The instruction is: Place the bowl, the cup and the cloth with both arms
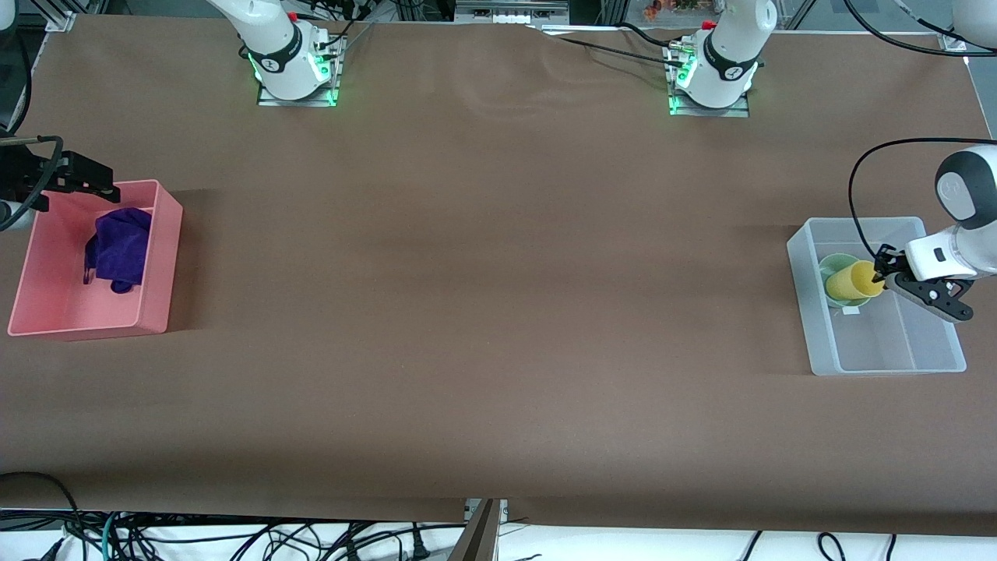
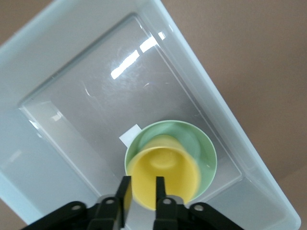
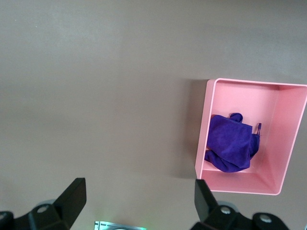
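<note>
The yellow cup [image 1: 850, 282] leans tilted inside the mint-green bowl [image 1: 830, 267], which sits in a clear plastic bin [image 1: 888, 366] at the left arm's end of the table. My left gripper [image 1: 880, 274] is opening around the cup's rim, one finger inside and one outside. The left wrist view shows the cup [image 2: 163, 175], the bowl [image 2: 204, 153] and the left gripper [image 2: 142, 184]. A purple cloth [image 1: 121, 249] lies crumpled in a pink bin [image 1: 160, 265] at the right arm's end. My right gripper [image 1: 105, 185] is open and empty above that bin's edge nearest the robot bases.
The right wrist view shows the pink bin [image 3: 204, 134] with the cloth [image 3: 230, 143] from high up, the right gripper [image 3: 139, 191] wide open over brown table. A small white label [image 2: 128, 135] lies on the clear bin's floor [image 2: 96, 96] beside the bowl.
</note>
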